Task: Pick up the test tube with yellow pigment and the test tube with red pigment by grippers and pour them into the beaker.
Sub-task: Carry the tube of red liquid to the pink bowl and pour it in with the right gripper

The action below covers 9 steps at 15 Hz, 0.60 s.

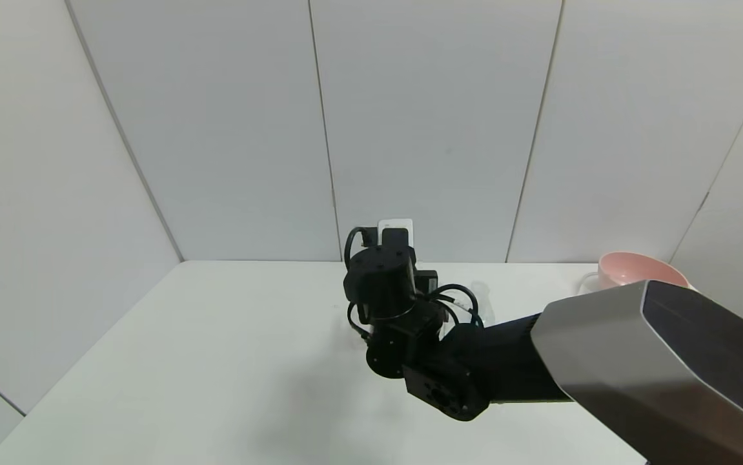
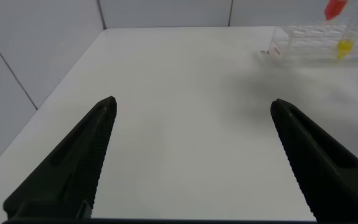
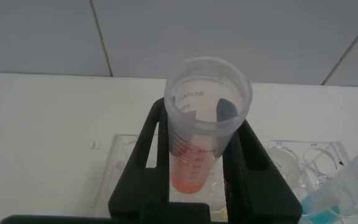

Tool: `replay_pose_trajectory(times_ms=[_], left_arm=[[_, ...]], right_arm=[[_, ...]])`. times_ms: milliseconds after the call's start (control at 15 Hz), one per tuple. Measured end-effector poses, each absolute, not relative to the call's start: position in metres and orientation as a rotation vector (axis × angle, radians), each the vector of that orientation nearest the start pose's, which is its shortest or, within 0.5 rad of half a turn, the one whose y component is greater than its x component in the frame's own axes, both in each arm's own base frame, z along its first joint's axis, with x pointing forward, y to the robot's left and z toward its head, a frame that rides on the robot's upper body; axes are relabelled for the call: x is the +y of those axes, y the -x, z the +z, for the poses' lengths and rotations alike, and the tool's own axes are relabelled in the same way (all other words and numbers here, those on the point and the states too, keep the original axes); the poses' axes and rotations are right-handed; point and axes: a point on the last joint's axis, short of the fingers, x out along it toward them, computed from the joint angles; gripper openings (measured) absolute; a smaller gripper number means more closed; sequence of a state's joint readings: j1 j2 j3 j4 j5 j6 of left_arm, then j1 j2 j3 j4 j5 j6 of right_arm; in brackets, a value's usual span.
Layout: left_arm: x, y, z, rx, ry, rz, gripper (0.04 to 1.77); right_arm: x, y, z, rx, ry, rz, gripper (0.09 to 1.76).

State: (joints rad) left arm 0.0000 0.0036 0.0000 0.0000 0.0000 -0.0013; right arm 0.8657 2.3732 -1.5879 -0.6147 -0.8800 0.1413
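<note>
From my remote station, the white worktop (image 1: 216, 361) carries a clear tube rack (image 2: 303, 43) — my right end effector (image 3: 200, 165) is above it, clamped on the test tube with red pigment (image 3: 200, 134), held upright. The test tube with yellow pigment (image 2: 347, 37) stands in the rack. My left end effector (image 2: 194, 155) hovers well apart, its 2 fingers spread wide — holding nothing.

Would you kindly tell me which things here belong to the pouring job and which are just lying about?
Job in hand:
test tube with red pigment, clamped in the right gripper
test tube with yellow pigment, standing in the clear rack
left gripper, open above the table

Lying about:
blue-tipped tube
pink bowl
</note>
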Motion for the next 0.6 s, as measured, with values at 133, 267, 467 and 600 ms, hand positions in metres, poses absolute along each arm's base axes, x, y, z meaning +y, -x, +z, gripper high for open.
replay_pose_trajectory(times_ms=[133,267,467,600], left_arm=[[0.0,0.023,0.076,0.004,0.001,0.0,1.76],[0.0,0.023,0.076,0.004,0.001,0.0,1.76],[0.0,0.023,0.076,0.004,0.001,0.0,1.76],[0.0,0.023,0.076,0.004,0.001,0.0,1.76]], right_arm=[[0.358,-0.322,0.138,0.087,-0.01,-0.009,0.55],[0.357,-0.315,0.16,0.058,-0.008,0.003,0.55],[0.346,-0.303,0.19,0.021,0.027,0.009,0.55],[0.326,-0.305,0.206,0.008,0.06,-0.025,0.55]])
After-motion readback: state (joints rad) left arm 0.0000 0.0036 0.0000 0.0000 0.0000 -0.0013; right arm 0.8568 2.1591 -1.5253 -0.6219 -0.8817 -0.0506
